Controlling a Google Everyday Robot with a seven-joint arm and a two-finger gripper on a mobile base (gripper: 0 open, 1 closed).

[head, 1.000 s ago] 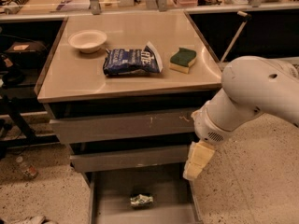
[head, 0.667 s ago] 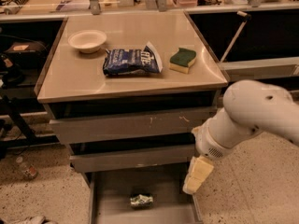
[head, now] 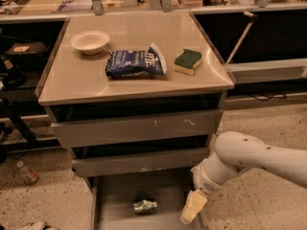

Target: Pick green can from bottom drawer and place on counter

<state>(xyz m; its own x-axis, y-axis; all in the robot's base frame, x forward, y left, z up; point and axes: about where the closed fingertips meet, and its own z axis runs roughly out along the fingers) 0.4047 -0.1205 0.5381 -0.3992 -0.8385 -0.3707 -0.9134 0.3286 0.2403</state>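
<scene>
You will find the green can [head: 145,205] lying on the floor of the open bottom drawer [head: 117,195], with the gripper [head: 194,206] just right of it, grip state not discernible.

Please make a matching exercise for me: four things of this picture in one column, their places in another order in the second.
1 green can
2 bowl
3 sponge
4 gripper

A right part of the counter
B floor of the bottom drawer
C low, at the bottom drawer's right side
D left rear part of the counter

Pairs: 1-B, 2-D, 3-A, 4-C
</scene>
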